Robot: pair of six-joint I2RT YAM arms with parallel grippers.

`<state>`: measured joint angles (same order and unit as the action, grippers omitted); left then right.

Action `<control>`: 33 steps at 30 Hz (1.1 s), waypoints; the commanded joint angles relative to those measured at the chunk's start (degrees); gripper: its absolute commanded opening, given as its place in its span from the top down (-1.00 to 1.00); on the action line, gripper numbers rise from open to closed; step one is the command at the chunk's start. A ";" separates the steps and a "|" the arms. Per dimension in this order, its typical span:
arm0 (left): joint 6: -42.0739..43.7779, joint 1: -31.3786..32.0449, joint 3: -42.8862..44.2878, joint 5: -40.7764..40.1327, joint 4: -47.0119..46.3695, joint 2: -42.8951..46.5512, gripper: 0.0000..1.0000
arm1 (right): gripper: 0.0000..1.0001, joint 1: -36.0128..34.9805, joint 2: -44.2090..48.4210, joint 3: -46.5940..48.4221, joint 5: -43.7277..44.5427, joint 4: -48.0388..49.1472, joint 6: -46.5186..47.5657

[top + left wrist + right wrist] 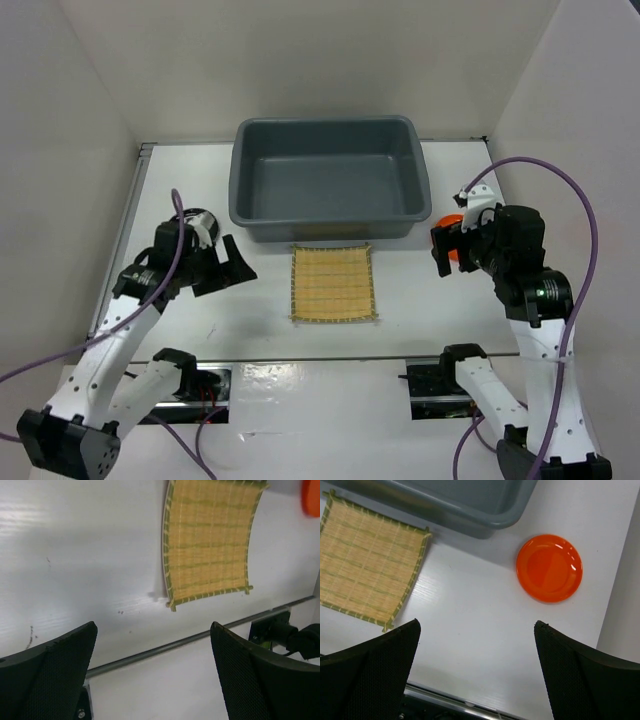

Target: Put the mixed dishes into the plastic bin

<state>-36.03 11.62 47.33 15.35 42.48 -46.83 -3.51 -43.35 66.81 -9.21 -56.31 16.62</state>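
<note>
The dark grey plastic bin [325, 180] stands at the back centre, and nothing shows inside it. The tan woven mat [333, 283] lies flat just in front of it; it also shows in the left wrist view [207, 540] and the right wrist view [367, 562]. The small orange plate [549, 568] lies on the table right of the bin's near right corner [470, 505], mostly hidden under my right gripper [440, 252] in the top view. My right gripper [476, 625] is open and empty above the table, near the plate. My left gripper [228, 270] is open and empty left of the mat. The black plate shows partly behind my left gripper, and the glass cup is out of view.
White walls close in the table at the left, back and right. A metal rail [320, 358] runs along the near edge, with the arm mounts [440, 380] in front of it. Purple cables [580, 200] loop off both arms. The orange plate's edge shows in the left wrist view [312, 497].
</note>
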 commanded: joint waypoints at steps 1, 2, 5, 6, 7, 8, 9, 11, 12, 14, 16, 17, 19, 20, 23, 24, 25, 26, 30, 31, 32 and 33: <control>-3.60 2.88 -1.45 3.02 -2.93 -3.08 -1.00 | -0.97 -0.45 -0.59 -0.45 -0.01 -0.73 0.60; -4.30 3.76 -2.32 3.01 -2.93 -5.27 -1.00 | -0.97 -0.45 -0.59 0.07 -1.84 -1.51 1.74; -7.73 5.61 -5.40 3.36 -5.64 -9.85 -1.00 | -0.97 -0.45 -1.64 0.60 -5.62 -2.92 3.94; -8.87 6.22 -6.71 4.50 -9.48 -10.38 -1.00 | -0.97 -1.06 -3.56 0.61 -6.60 -2.92 5.51; -11.14 6.22 -8.03 6.07 -11.35 -10.39 -1.00 | -0.97 -2.02 -4.71 0.61 -7.39 -3.79 6.40; -12.30 6.22 -9.09 6.09 -12.93 -10.39 -1.00 | -0.97 -2.90 -5.85 1.13 -7.92 -3.80 6.93; -13.18 6.22 -9.79 5.13 -13.64 -9.61 -1.00 | -0.97 -5.26 -7.17 1.13 -7.93 -3.80 8.93; -13.71 6.22 -9.80 2.59 -13.65 -8.20 -1.00 | -0.97 -7.55 -9.99 2.53 -5.40 -2.50 11.14; -13.71 6.22 -9.80 2.58 -13.04 -8.19 -1.00 | -0.97 -10.00 -10.87 2.54 -4.33 -1.70 12.72; -13.19 6.22 -10.94 2.58 -13.04 -8.97 -1.00 | -0.68 -12.21 -14.38 3.33 -3.80 -1.00 15.09; -13.19 6.75 -11.99 4.33 -13.91 -11.95 -1.00 | -0.49 -17.39 -19.11 3.33 -3.80 -0.99 17.12; -13.19 6.75 -12.00 5.46 -14.44 -13.28 -1.00 | -0.26 -19.41 -20.53 2.63 -2.92 -0.21 17.13; -12.66 7.27 -12.52 5.48 -15.31 -16.26 -1.00 | -0.15 -24.15 -23.51 -0.08 -0.47 3.13 17.74; -13.36 7.28 -13.22 5.48 -16.36 -16.80 -1.00 | -0.09 -25.40 -24.23 -1.05 0.85 4.88 17.74; -16.25 7.28 -16.38 6.17 -23.02 -16.28 -1.00 | -0.07 -27.52 -26.08 -3.96 2.45 11.21 15.20; -16.87 7.28 -18.74 7.48 -25.23 -16.28 -1.00 | -0.27 -28.04 -26.08 -5.27 0.27 13.23 14.41; -17.40 7.28 -19.55 7.50 -28.30 -16.28 -1.00 | -0.53 -29.00 -26.08 -6.07 -0.80 14.29 12.40; -18.10 7.28 -20.25 8.28 -29.55 -16.28 -1.00 | -0.63 -29.62 -26.08 -6.77 -1.59 15.17 11.16; -23.36 8.85 -22.72 11.45 -37.72 -18.02 -1.00 | -0.74 -30.24 -27.65 -8.09 -5.37 17.99 0.28; -24.17 9.56 -22.72 11.97 -41.04 -18.82 -1.00 | -0.78 -30.76 -28.27 -8.79 -5.73 17.99 1.04; -24.70 10.87 -22.20 11.98 -42.03 -21.09 -1.00 | -0.80 -31.29 -28.28 -8.80 -2.86 18.86 -2.26; -24.70 11.49 -21.32 11.98 -43.34 -22.76 -1.00 | -0.80 -31.30 -29.15 -8.80 -0.13 19.48 -4.38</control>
<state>-57.30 21.17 24.64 24.64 9.02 -66.26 -33.78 -71.16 58.41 -12.14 -42.74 21.08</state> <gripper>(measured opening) 1.001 0.898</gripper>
